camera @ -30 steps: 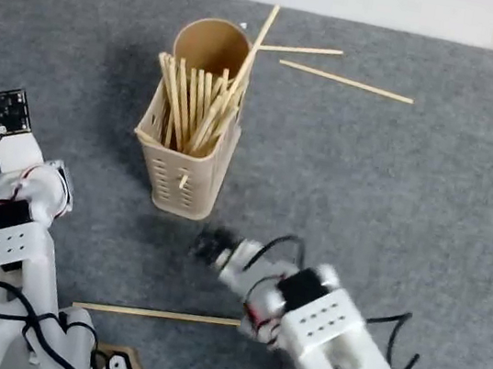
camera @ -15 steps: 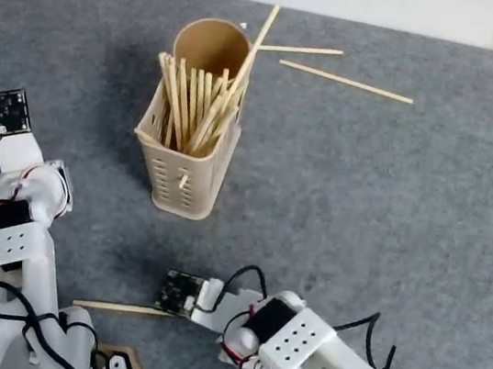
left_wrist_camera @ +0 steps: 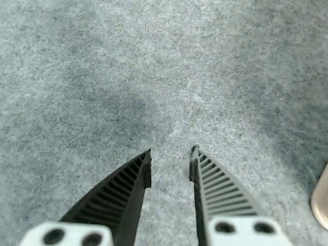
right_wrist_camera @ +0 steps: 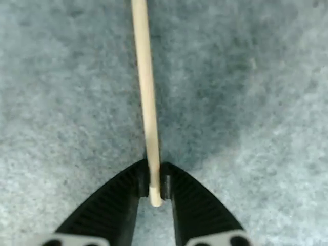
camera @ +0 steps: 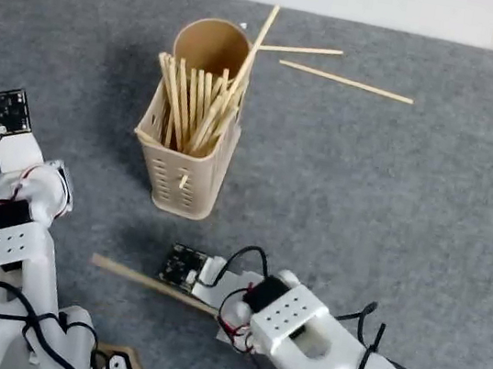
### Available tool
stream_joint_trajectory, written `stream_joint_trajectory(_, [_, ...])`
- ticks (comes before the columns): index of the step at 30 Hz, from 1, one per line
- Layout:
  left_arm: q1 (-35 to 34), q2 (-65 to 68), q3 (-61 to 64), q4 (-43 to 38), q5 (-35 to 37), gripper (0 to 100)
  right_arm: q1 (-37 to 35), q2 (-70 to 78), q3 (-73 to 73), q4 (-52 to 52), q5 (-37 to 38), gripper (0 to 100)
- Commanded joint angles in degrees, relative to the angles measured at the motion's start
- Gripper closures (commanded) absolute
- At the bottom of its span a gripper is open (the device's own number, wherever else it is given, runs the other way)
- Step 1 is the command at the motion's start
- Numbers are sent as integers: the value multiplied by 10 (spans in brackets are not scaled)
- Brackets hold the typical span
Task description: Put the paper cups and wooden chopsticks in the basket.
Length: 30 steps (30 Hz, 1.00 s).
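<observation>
The right gripper (right_wrist_camera: 154, 180) is now pinched shut on one end of a chopstick (right_wrist_camera: 146, 92), which a second ago lay untouched on the arms' side of the basket (camera: 182, 180). It has since swung askew, so the pickup looks made. Two more chopsticks (camera: 345, 81) lie beyond the basket.

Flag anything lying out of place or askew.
A loose chopstick and a second stray chopstick lie outside the basket, just beyond it. A tilted chopstick juts above the rest inside. The right gripper pinches a held chopstick by its very end.
</observation>
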State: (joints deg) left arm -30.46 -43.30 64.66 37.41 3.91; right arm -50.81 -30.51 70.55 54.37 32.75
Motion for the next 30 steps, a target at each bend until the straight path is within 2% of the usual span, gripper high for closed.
stream_joint_trajectory(1, [-5, 0, -13, 2, -5, 851, 62, -11, -26, 58, -2, 993])
stream_joint_trajectory(7, [-5, 0, -13, 2, -5, 851, 225, -107, -149, 196, -1, 993])
stream_joint_trajectory(11, [-5, 0, -13, 1, -5, 851, 291, -164, -251, 264, 0, 993])
stream_joint_trajectory(20, [-3, 0, -11, -1, -5, 851, 293, -225, -462, 400, -4, 993])
stream_joint_trajectory(30, [-1, 0, -11, -1, -5, 851, 297, -194, -748, 466, -1, 993])
